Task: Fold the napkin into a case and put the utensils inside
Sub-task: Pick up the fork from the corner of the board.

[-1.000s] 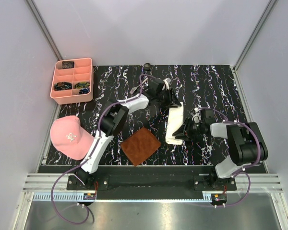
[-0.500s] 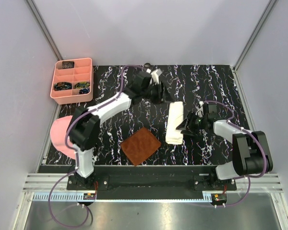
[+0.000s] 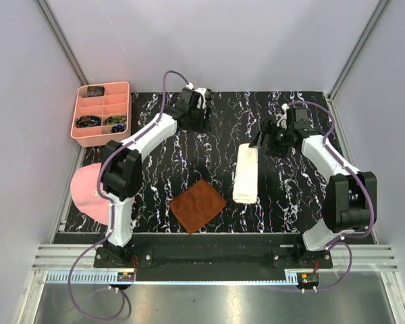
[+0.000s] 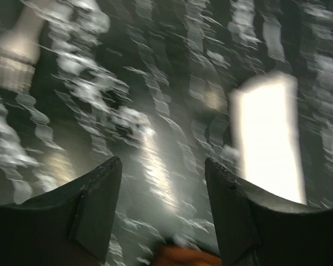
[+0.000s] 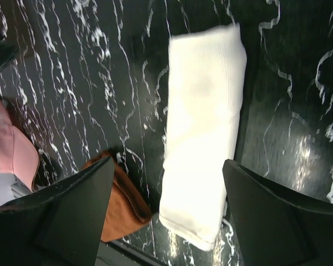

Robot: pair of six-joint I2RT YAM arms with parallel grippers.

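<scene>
Case (image 3: pixel 245 173), folded cream cloth, lies flat on table (image 3: pixel 298 197) right of brown mat (image 3: pixel 198 205); left gripper (image 4: pixel 161 164) and right gripper (image 5: pixel 167 166) both spread, empty; recommended: bring utensils singly, steadying pocket mouth while inserting.

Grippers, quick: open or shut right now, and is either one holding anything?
Left gripper: open, holding nothing.
Right gripper: open, holding nothing; the folded napkin lies free below it.

Matt cloth case (image 3: pixel 246 174), glossy tbl (image 3: pixel 304 196)
</scene>
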